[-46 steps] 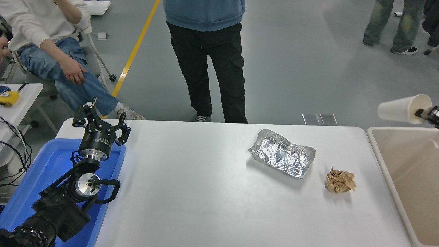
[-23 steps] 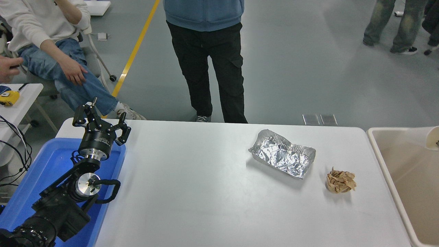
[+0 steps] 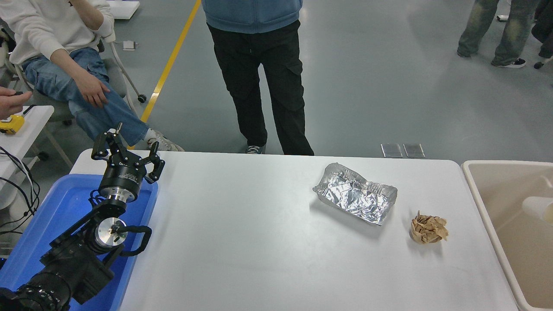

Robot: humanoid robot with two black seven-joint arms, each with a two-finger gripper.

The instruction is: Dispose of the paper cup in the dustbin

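At the lower left corner of the white table (image 3: 259, 242), you have the left arm parked over the blue plastic tray (image 3: 56, 211), which sits against the table's left edge. The left gripper (image 3: 128, 152) points away from you toward the table's far side, its black fingers spread apart with nothing between them. Beyond the table's far left corner a seated person (image 3: 60, 52) in a white top and blue jeans rests a hand on a knee, and another hand (image 3: 11, 103) reaches in from the picture's left edge above a small side table with a yellow object on it. Behind the table's far edge, near its middle, a standing person (image 3: 259, 73) in black trousers and a blue top faces the table.

Further right on the table you see the crinkled foil tray (image 3: 356, 198), lying apart from everything else, and the crumpled brown paper ball (image 3: 428, 229) just to its right and nearer to you, not touching it.

Past the table's right edge stands the dustbin (image 3: 484, 203), its thick beige rim close against the table. The paper cup (image 3: 538, 208) is inside the dustbin, on its side near the picture's right edge. Your right arm is out of view.
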